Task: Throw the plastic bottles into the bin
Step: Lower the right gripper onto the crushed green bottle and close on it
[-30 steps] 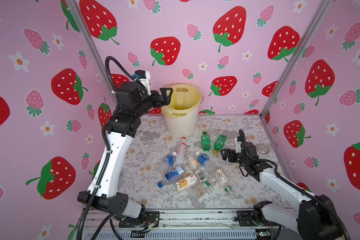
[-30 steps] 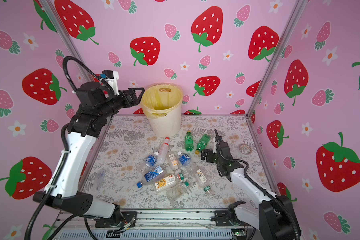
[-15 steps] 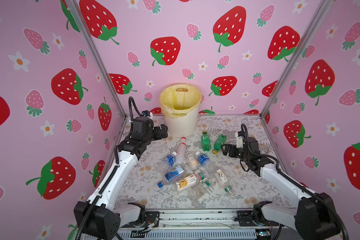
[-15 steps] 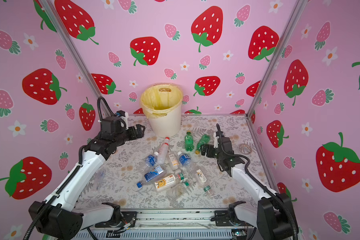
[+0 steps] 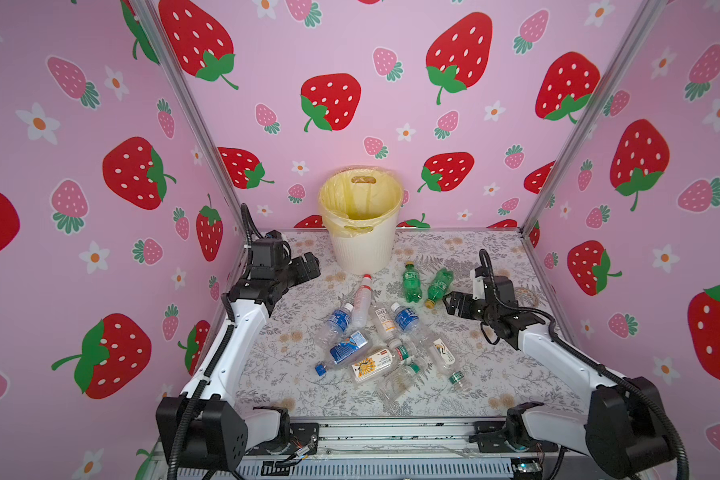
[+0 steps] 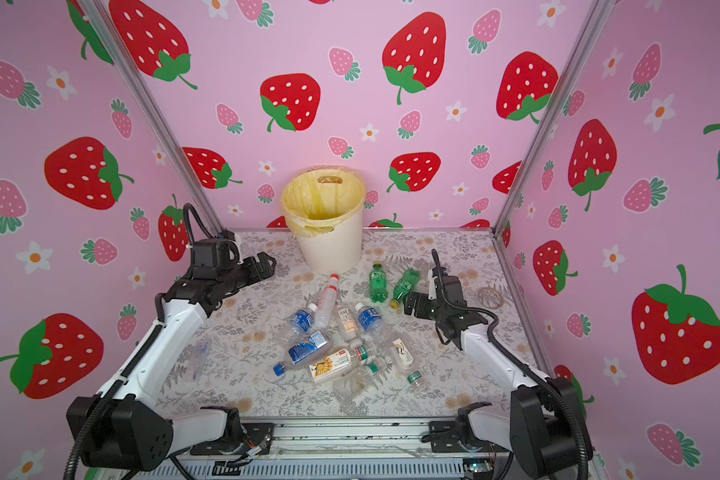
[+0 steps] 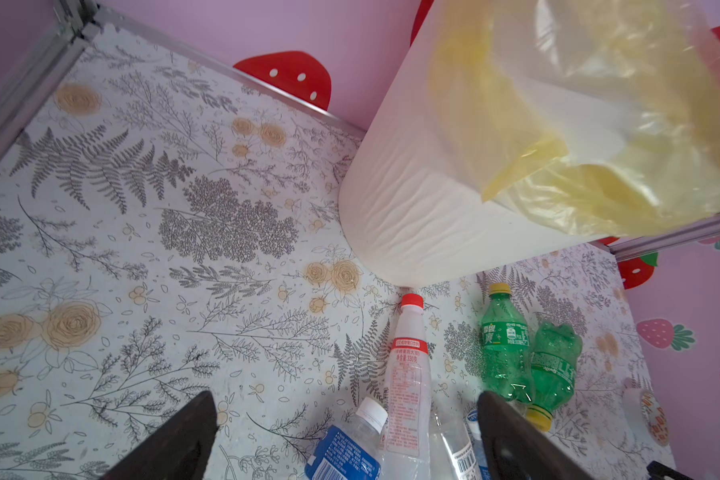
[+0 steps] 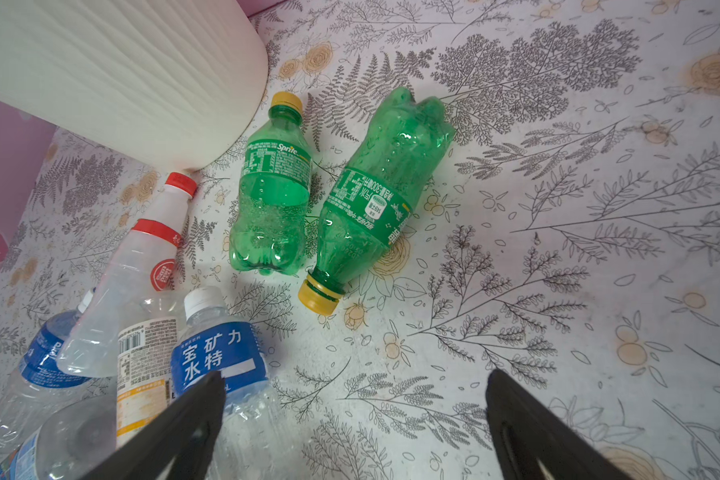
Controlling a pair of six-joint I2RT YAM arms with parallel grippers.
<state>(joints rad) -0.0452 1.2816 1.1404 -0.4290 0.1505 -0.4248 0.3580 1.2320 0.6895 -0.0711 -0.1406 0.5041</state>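
The cream ribbed bin (image 5: 360, 249) with its yellow bag stands at the back middle, seen in both top views (image 6: 329, 249). Several plastic bottles (image 5: 375, 336) lie heaped on the floral mat in front of it. Two green bottles (image 8: 273, 199) (image 8: 375, 195) lie side by side to the right of a red-capped one (image 7: 408, 365). My left gripper (image 5: 310, 266) hovers open and empty, low to the left of the bin; its wrist view looks past its fingers (image 7: 346, 399) at the bin wall (image 7: 412, 208). My right gripper (image 5: 449, 303) is open and empty beside the green bottles' caps (image 8: 356, 378).
Pink strawberry walls and metal posts (image 5: 192, 112) close in the mat on three sides. A pale ring-shaped thing (image 5: 524, 295) lies near the right wall. A clear plastic piece (image 6: 198, 357) lies by the left arm. The rail (image 5: 391, 436) runs along the front.
The left arm has dropped from high beside the bin's rim to low over the mat, left of the bin, still open. The right arm has barely shifted.
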